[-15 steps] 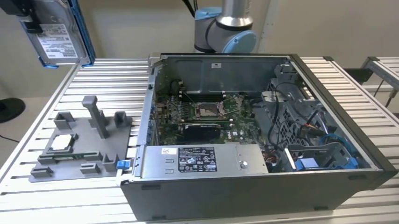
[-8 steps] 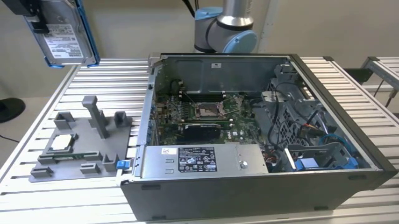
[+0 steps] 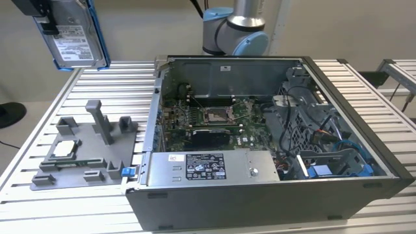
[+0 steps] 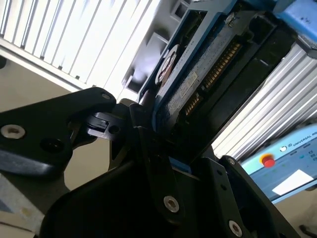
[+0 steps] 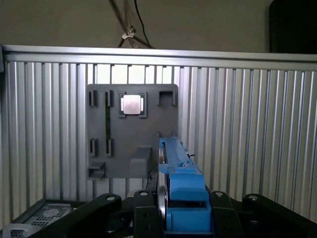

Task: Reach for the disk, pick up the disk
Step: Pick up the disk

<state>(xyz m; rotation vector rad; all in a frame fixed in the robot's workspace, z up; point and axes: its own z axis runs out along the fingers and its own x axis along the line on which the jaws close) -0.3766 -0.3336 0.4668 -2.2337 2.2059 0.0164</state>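
Claw [image 5: 183, 215] clamped on the disk [image 3: 77, 36], high above the table [image 3: 364, 92]. The exterior view shows an open case [image 3: 273, 195] containing a motherboard [image 3: 215, 117]. The first wrist view shows a tray [image 5: 131, 144] holding a chip [image 5: 132, 104].

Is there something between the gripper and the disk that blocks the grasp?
Nothing visible does. The gripper is shut on the disk, which hangs in the air above the table.
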